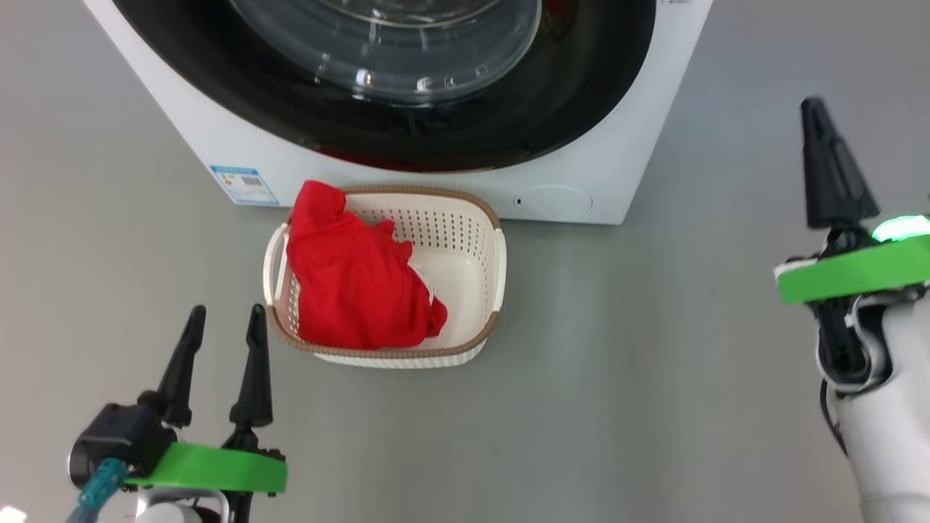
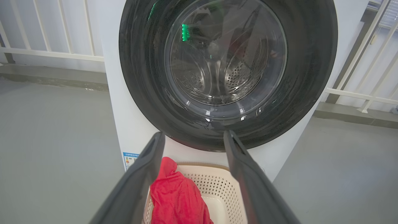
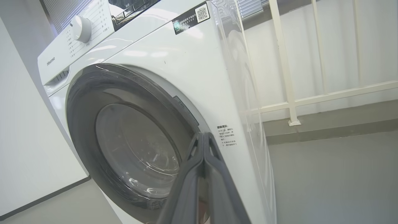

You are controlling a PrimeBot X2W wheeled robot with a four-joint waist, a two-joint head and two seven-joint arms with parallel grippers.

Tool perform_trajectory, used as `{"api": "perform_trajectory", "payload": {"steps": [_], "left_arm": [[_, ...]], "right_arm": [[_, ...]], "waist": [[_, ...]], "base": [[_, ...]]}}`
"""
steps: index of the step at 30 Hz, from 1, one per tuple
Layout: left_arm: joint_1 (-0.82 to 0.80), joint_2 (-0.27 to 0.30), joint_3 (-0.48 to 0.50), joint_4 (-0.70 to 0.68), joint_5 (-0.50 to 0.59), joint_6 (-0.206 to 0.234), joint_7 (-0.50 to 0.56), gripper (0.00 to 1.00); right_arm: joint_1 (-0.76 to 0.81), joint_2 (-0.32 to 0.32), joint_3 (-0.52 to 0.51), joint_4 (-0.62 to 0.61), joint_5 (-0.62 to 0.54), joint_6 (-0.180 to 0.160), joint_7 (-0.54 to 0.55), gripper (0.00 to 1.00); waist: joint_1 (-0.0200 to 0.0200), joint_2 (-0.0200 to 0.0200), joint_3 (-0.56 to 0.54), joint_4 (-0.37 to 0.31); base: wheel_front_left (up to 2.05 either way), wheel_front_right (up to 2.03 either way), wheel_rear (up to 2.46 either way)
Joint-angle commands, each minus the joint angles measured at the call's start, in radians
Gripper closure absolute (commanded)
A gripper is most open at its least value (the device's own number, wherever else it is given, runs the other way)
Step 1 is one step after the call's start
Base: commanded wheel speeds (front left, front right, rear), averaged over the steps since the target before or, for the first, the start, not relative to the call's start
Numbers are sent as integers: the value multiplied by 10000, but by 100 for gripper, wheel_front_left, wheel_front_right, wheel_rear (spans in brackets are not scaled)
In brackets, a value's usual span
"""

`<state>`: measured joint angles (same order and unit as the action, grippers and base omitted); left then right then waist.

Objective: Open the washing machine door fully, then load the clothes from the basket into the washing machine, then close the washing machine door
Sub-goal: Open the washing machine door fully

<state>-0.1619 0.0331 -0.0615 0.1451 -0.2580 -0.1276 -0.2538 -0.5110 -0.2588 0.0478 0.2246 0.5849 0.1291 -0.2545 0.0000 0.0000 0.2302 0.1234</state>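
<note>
Red clothes point(image 1: 356, 283) lie heaped in the basket point(image 1: 497, 290) on the floor point(image 1: 617, 363), just before the washing machine point(image 1: 617, 167), whose door point(image 1: 581, 94) sits closed. Left gripper point(image 1: 227, 312) is spread and empty; right gripper point(image 1: 814, 109) is pressed together, holding nothing.

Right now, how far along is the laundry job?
Done: nothing yet. The round black-rimmed glass door looks shut on the white front-loading washing machine, and the red fabric clothes lie in the cream perforated plastic basket. In hand: the shut right pincer points toward the door's rim; the open left pincer hovers empty near the basket. Left: opening, loading, closing.
</note>
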Motion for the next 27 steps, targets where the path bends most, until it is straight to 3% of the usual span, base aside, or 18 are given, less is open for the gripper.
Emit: {"api": "perform_trajectory", "payload": {"steps": [1,8,14,27], "left_arm": [[-405,171,320,-328,56,-30,-80,0],[-600,171,417,-457,45,-30,-80,0],[-751,171,414,-479,-8,-30,-80,0],[-1083,171,346,-528,-44,-30,-80,0]], "right_arm": [[-356,-123,157,-227,294,16,-72,100],[-1214,-660,431,-130,1149,16,-72,100],[-2020,-1232,1066,330,2737,16,13,100],[-3905,-1824,1785,1366,5774,16,1906,100]], "waist": [[0,0,309,98],[0,0,829,219],[0,0,1169,320],[0,0,1892,498]], "base": [[0,0,0],[0,0,0],[0,0,0],[0,0,0]]}}
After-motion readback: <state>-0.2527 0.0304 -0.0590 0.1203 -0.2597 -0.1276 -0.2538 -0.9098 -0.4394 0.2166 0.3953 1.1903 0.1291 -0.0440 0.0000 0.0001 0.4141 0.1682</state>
